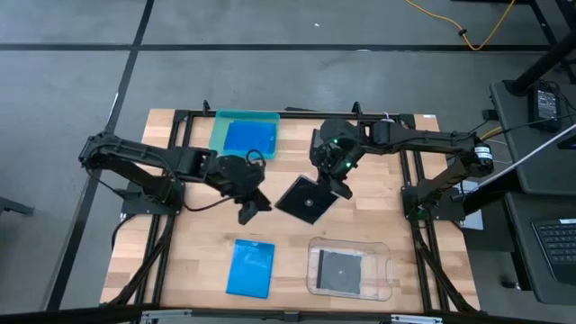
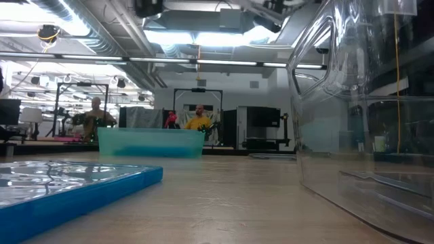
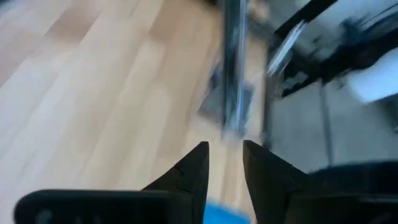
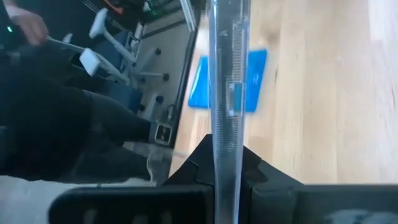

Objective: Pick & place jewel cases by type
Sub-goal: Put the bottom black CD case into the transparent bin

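Note:
A dark square jewel case [image 1: 304, 200] hangs in the air over the table's middle, with my right gripper [image 1: 339, 186] shut on it. My left gripper [image 1: 255, 209] stands just off the case's left corner, open by a narrow gap, with the case [image 3: 233, 74] seen edge-on beyond its fingertips. One blue case [image 1: 250, 267] lies flat on the table near the front edge. Another blue case [image 1: 246, 137] lies in the teal tray [image 1: 220, 126] at the back. A second dark case [image 1: 341, 270] lies in the clear tray [image 1: 389, 270] at the front right. My right gripper pinches the dark case between its two fingers at the case's right-hand edge [image 4: 226, 134]. The fingers come from the table's far right side, slanting down. The case is lifted clear of the table and shows edge-on between the fingers.
In the low view, the blue case [image 2: 68, 190] lies close at the left. The clear tray's wall [image 2: 319, 102] rises at the right, and the teal tray [image 2: 150, 142] stands farther back. Bare wood lies between the trays. People show in the room beyond.

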